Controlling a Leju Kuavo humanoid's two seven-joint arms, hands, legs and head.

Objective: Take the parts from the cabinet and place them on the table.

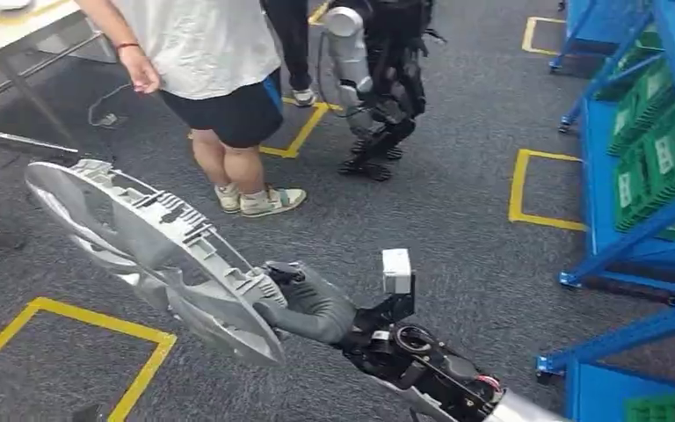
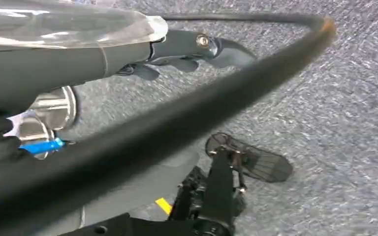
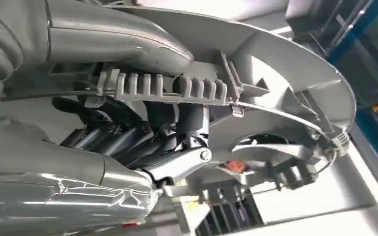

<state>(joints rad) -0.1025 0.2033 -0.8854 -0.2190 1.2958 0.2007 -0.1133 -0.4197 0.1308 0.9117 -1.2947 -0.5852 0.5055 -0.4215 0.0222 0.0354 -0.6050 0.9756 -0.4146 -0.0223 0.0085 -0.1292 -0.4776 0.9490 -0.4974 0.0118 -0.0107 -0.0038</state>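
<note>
**Part held over the carpet**

Grey carpet (image 1: pixel 457 220) with yellow tape (image 1: pixel 97 330) marking out squares is lying under everything we are seeing. At the far left, a table (image 1: pixel 26 26) is standing at the upper corner of our head view. Beside it, a person (image 1: pixel 220 88) in a white shirt and black shorts is standing on the carpet, one arm hanging down.

Below them, we are holding the part (image 1: pixel 154 255), a large grey ribbed plastic moulding, tilted in the air above the carpet, well apart from the table. Our right hand (image 1: pixel 312 303) is gripping its lower end; in the right wrist view the dark fingers (image 3: pixel 123 132) are wrapping around the part's ribbed bar (image 3: pixel 162 88).

Further along, another robot (image 1: pixel 378 79) is standing behind the person. At the far right, blue racks (image 1: pixel 633 176) are carrying green bins (image 1: pixel 659 158).

Our left hand (image 2: pixel 192 49) is hanging above the carpet in its wrist view, fingers extended and holding nothing, with a black cable (image 2: pixel 216 103) crossing in front of it.
</note>
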